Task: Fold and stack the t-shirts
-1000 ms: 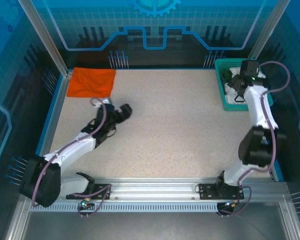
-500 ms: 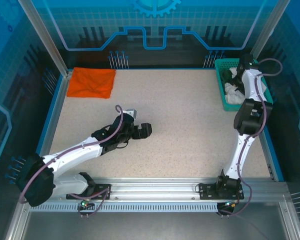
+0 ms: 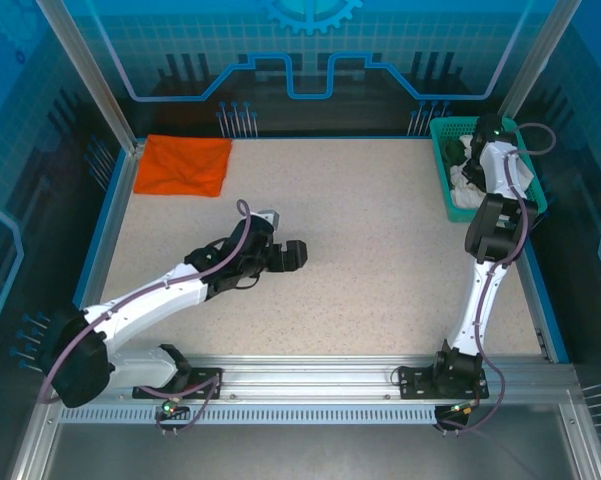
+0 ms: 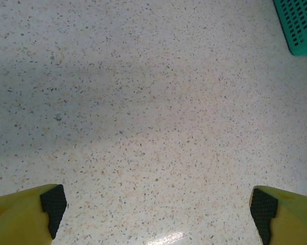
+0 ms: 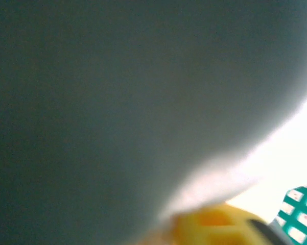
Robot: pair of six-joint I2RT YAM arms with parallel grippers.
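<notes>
**Right arm in the basket, left arm idle over bare table**

We find the left gripper (image 4: 158, 206) with jaws spread wide and nothing between them, hovering over the speckled tabletop (image 4: 143, 102) near mid-table. The right gripper (image 3: 477, 152) is down in the green plastic mesh basket (image 3: 443, 170) at the far right. Its wrist camera is pressed against pale cloth, so we cannot tell how its jaws stand. The white cloth t-shirt (image 3: 467, 186) lies crumpled in that basket. The bright orange cloth t-shirt (image 3: 185, 164) lies folded in the far left corner.

We judge the white shirt light, limp and prone to bunching. It is best pinched at an upper fold or a shoulder seam.
</notes>
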